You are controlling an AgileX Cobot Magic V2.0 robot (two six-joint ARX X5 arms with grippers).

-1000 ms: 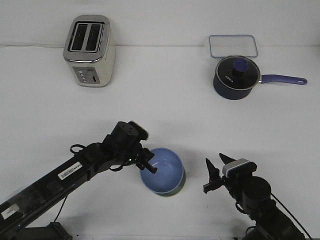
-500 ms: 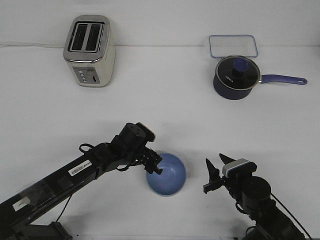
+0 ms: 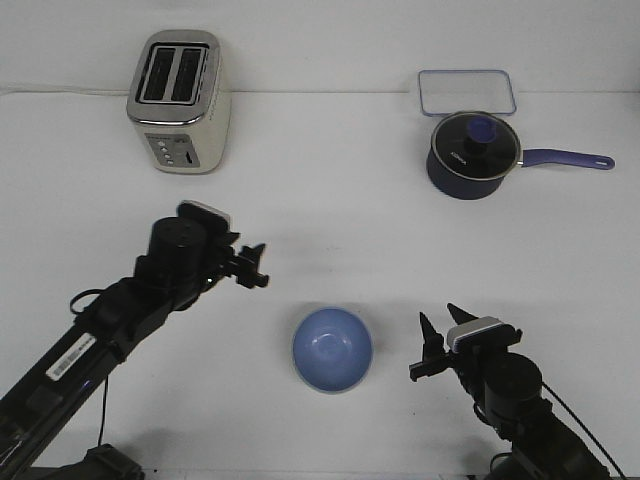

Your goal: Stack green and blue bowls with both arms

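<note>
periwinkle bowl alone between two empty grippers

periwinkle blue bowl [image 3: 332, 349] sits upright on the white tabletop [image 3: 330, 220], near the front edge and roughly midway between the two arms. only its blue inside and rim show from the front view; the green bowl cannot be made out as a separate thing, so whether it lies under the blue one cannot be told.

left gripper [image 3: 254, 266] hangs up and to the left of the bowl, well apart from it, its short black fingers spread and holding nothing. its arm [image 3: 110, 325] runs down to the lower left corner.

right gripper [image 3: 441, 335] stands just to the right of the bowl, not touching it, its two pointed fingers parted and empty, a silver-grey block [image 3: 477, 332] behind them.

farther back, a cream toaster [image 3: 181, 100] stands at the far left. at the far right a dark blue lidded saucepan [image 3: 474, 152] points its handle to the right, and a clear rectangular container [image 3: 467, 92] lies just behind it.
</note>
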